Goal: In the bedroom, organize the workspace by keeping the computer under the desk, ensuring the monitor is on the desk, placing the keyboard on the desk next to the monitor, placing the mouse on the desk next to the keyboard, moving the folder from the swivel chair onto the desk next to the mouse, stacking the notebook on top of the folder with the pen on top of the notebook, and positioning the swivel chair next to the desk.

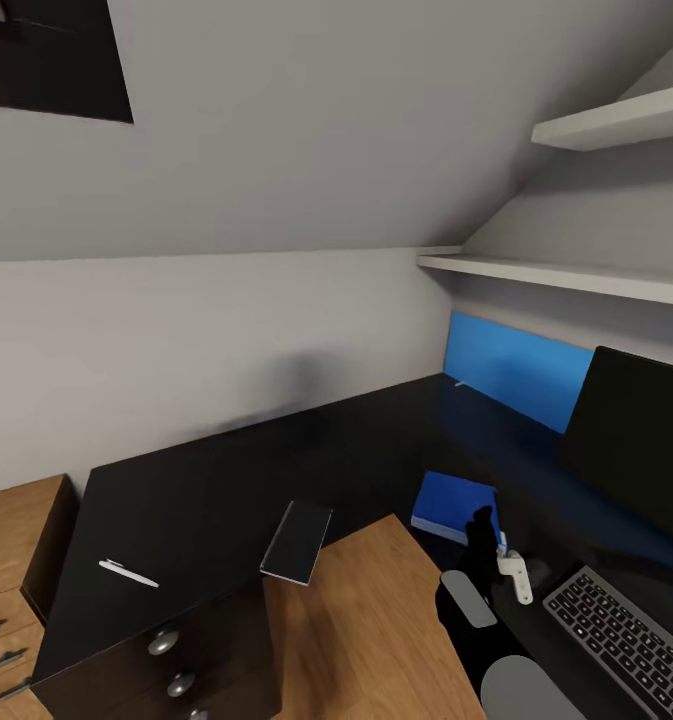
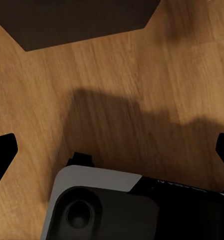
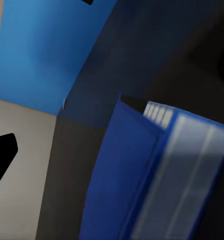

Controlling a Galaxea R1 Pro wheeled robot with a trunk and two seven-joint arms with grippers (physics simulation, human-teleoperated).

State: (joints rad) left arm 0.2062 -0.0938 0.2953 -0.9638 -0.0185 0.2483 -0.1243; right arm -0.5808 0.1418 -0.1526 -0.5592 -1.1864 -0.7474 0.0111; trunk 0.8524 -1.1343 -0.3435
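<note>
Blue folder (image 1: 456,505) lies flat on the glossy black counter (image 1: 226,480), pale edge showing, just left of the monitor (image 1: 636,440), whose screen is cut off at the frame edge. Keyboard (image 1: 626,630) near the folder, also partly cropped. Dark notebook (image 1: 296,540) overhangs the counter edge; pen (image 1: 128,573) further left. Right hand (image 1: 486,535) hovers by the folder, fingers hard to make out, cannot tell if apart. Left hand: finger tips (image 2: 2,155) spread apart over wooden floor (image 2: 112,75).
</note>
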